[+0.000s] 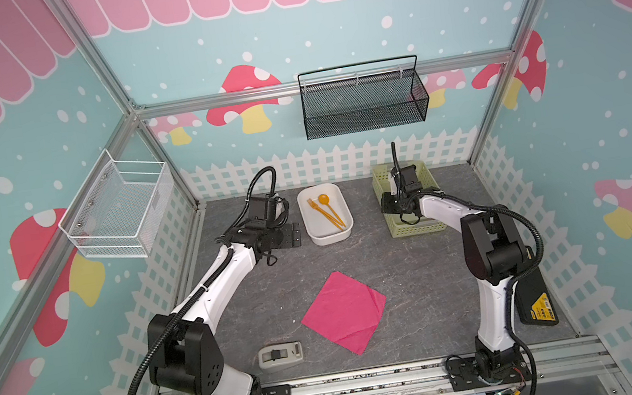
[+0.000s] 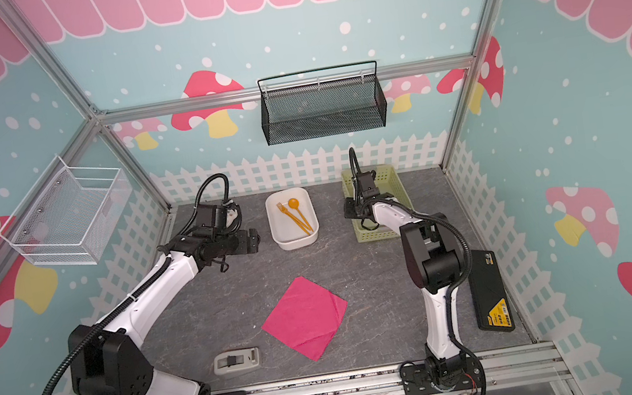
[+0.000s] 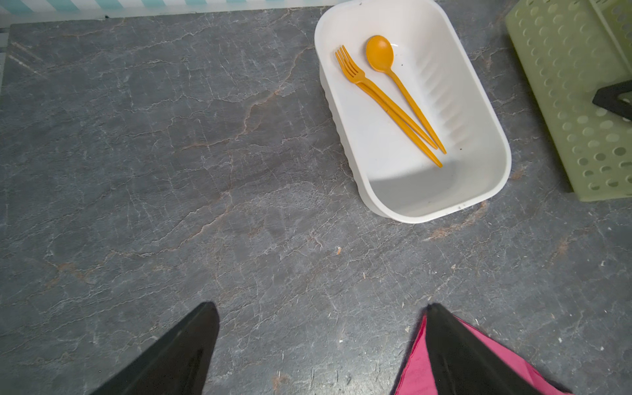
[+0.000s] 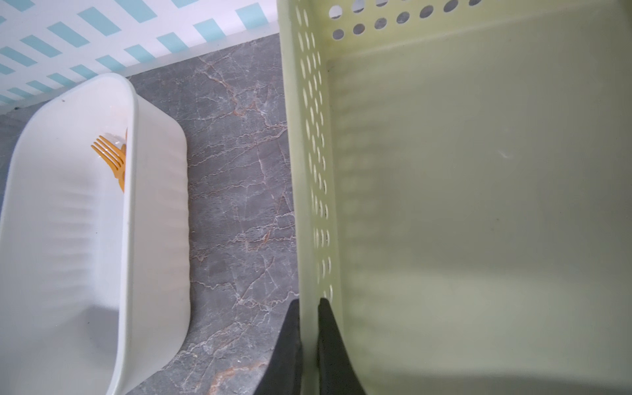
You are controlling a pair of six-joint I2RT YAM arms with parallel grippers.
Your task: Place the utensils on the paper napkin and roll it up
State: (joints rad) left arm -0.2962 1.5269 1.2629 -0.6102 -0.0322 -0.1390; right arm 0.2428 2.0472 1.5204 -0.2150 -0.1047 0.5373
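No legible text anywhere.

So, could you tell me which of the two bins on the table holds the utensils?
The white tub, in both top views left of the green perforated basket: the orange fork and spoon lie inside it.

1. Left arm (image 1: 216,275): rises from its base at the near edge, bends at the elbow and reaches toward the far side, angled inward.
2. Left gripper (image 3: 321,306): jaws spread wide, nothing between them. Fingers held clear above the surface.
3. Right arm (image 1: 491,321): rises steeply from its base, folds at the elbow, forearm reaching toward the far side.
4. Right gripper (image 4: 309,302): jaws drawn close, one finger on each side of the green basket (image 4: 307,171) side wall, pinching it.
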